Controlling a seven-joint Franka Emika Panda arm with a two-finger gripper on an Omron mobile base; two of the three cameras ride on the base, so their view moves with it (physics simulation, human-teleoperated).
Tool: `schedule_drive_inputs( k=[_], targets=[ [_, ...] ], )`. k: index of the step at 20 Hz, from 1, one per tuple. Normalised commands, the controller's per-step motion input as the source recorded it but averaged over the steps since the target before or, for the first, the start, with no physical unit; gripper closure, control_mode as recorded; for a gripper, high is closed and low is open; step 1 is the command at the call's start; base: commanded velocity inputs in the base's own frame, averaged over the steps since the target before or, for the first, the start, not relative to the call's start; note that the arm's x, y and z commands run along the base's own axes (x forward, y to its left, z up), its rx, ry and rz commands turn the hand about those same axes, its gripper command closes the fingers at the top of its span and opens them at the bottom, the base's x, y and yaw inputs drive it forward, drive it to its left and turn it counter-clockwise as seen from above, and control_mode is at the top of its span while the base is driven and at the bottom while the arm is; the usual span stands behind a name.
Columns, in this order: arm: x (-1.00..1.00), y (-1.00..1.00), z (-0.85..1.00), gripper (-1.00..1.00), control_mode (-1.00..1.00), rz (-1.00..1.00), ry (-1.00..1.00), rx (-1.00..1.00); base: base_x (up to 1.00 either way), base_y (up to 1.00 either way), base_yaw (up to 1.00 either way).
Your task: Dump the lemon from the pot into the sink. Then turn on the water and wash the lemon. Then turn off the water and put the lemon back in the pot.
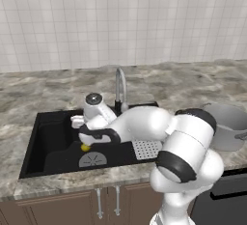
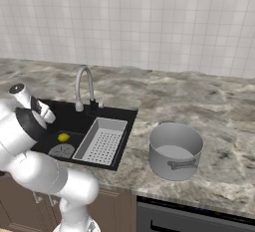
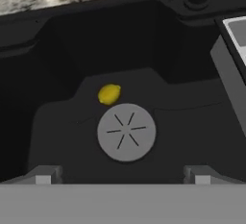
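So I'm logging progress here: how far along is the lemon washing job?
Done: the lemon lies in the sink beside the drain; the pot stands upright on the counter. In hand: the open gripper hangs over the basin. No stream shows from the tap, so whether washing happened is unclear. Left: returning the lemon.

- I see the lemon (image 3: 109,94), small, bright yellow and oval, lying on the black floor of the sink (image 1: 53,137), just beside the round grey drain (image 3: 126,132), at about 11 o'clock from it in the hand view.
- The sink is a black rectangular basin sunk into the bench, with a grey perforated tray insert (image 2: 103,140) filling its right end.
- The pot (image 2: 175,150) is wide, grey metal, straight-sided, standing upright on the bench at 3 o'clock from the sink, apart from it.
- The silver gooseneck tap (image 2: 83,87) stands behind the basin; I see no stream.
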Motion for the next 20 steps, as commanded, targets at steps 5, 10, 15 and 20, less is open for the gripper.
schedule_drive_inputs(
  k=[5, 10, 15, 20],
  targets=[
    [0.35, 0.0, -0.51, -1.0, -1.0, 0.0, 0.0, 0.01, 0.0, 0.0, 0.0],
    [0.14, 0.0, -0.39, -1.0, -1.0, 0.0, 0.0, 0.0, 0.0, 0.0, 0.0],
    [0.11, 0.0, -0.3, -1.0, -1.0, 0.0, 0.0, 0.0, 0.0, 0.0, 0.0],
    [0.19, 0.0, -0.24, -1.0, -1.0, -0.03, 0.0, 0.0, 0.0, 0.0, 0.0]
  ],
)
